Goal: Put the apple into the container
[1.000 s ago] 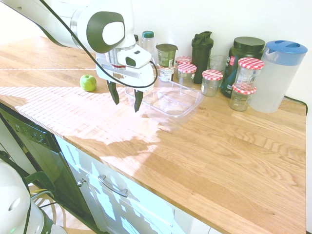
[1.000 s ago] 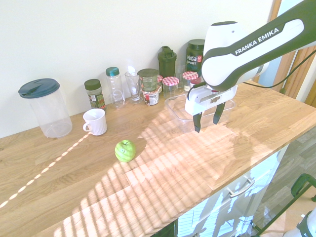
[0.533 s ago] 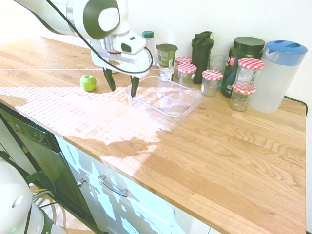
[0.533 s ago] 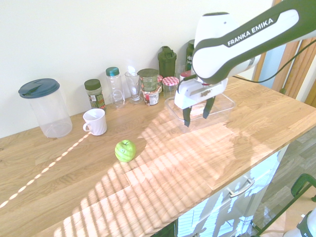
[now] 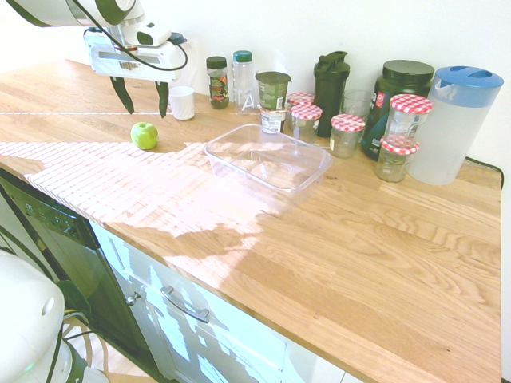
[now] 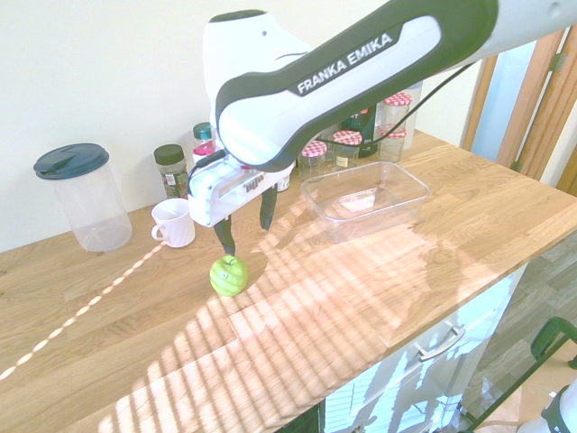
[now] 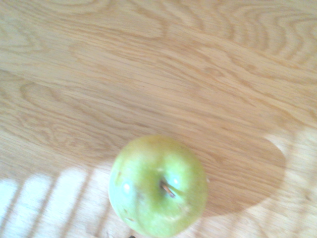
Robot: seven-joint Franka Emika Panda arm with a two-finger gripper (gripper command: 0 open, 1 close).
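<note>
At upper left of the first exterior view, the claw [image 5: 142,94] hangs wide open and empty above the apple [image 5: 144,135] on the tabletop [image 5: 383,239]. The container [image 5: 269,158] sits mid-frame. Only the wrist view shows the apple's stem.

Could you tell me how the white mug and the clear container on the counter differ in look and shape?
The white mug is opaque, small and upright, with a handle; the container is see-through, wide, low and rectangular with rounded corners. The mug stands near the apple; the container lies nearer the jars. Both stand open-topped on the wood.
</note>
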